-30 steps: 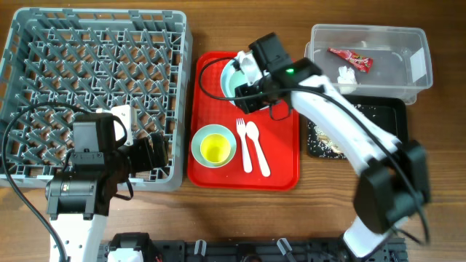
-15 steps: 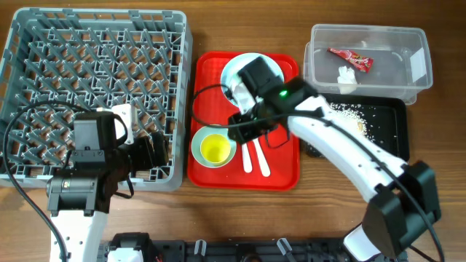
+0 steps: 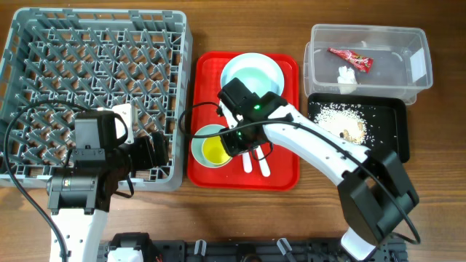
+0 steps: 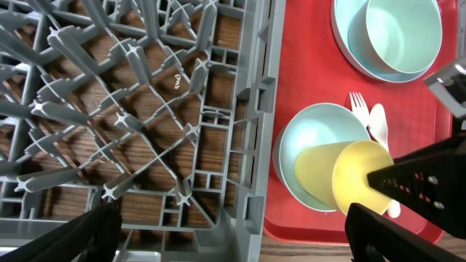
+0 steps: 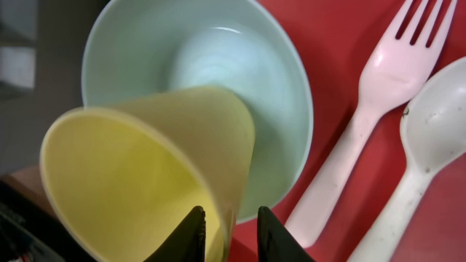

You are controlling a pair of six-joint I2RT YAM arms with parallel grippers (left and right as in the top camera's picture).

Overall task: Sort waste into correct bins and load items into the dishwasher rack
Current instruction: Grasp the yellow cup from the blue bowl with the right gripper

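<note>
On the red tray, a yellow cup (image 3: pixel 213 151) (image 5: pixel 138 167) stands in a pale mint bowl (image 3: pixel 198 137) (image 5: pixel 218 58). My right gripper (image 3: pixel 237 142) (image 5: pixel 231 212) straddles the cup's rim, one finger inside and one outside. The jaws are narrow, with slim gaps to the wall. A white fork (image 5: pixel 378 80) and spoon (image 5: pixel 437 124) lie just right of the bowl. A second bowl (image 3: pixel 251 76) sits on the pale-blue plate (image 3: pixel 227 73) behind. My left gripper (image 3: pixel 156 149) (image 4: pixel 233 233) hangs wide open over the near right corner of the grey rack (image 3: pixel 95 73).
The red tray (image 3: pixel 284 171) lies between the rack and the bins. A clear tub (image 3: pixel 419 69) at back right holds a red wrapper (image 3: pixel 351 58) and a white scrap (image 3: pixel 346 75). In front of it, a black tray (image 3: pixel 393 124) holds rice scraps (image 3: pixel 338 120).
My right arm has swung from the plate and bowl at the back of the tray forward to the yellow cup, and its jaws have narrowed around the rim. The left arm has not moved.
</note>
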